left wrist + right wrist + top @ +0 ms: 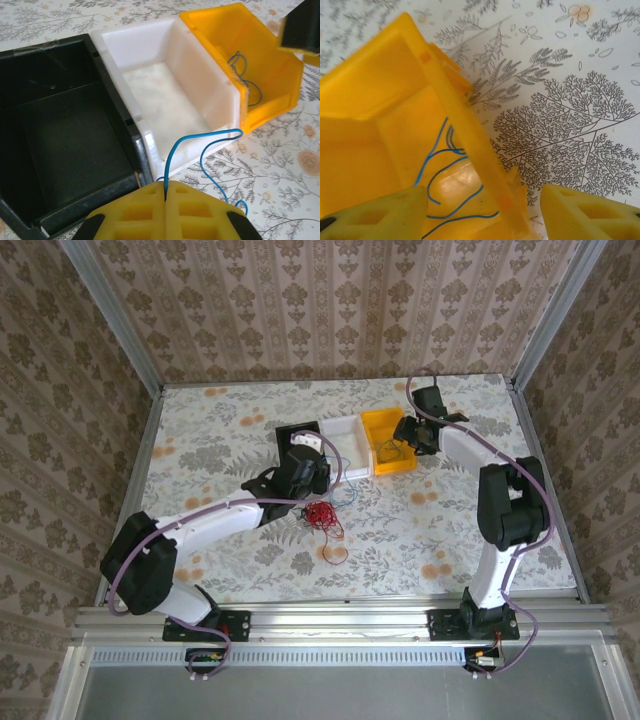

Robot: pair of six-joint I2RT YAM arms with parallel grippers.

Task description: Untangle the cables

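Looks partly done, roughly a third by this layout. Has one blue cable [445, 165] lying loose on the floor of the yellow bin [365, 90], left half of the right wrist view, apart from the other wires. Hangs the right gripper [482, 202] over that bin with jaws spread wide and nothing between them, one finger inside and one outside the bin's wall at the bottom of the frame.

Pinches a second blue cable [200, 150] in the left gripper [165, 200], pads pressed together on it at the bottom centre of the left wrist view. Arcs up from the pads toward the front corner of the white bin [200, 85], then drops to the table [450, 530] at lower right. Shows no cable inside the white bin at centre or the black bin [50, 55] at left.

Leaves the red cable [320, 513] as a bunched heap on the table, centre of the top view, just below the bins and just beside the left gripper. Runs thin blue strands close by that heap; cannot tell whether hooked into it or merely alongside.

Remains, by judgement: drawing the held blue strand clear of the red clump, setting it in a bin, then lifting the red clump out and loosening it. Calls for a slow pull, since a snag would likely drag the red heap along.
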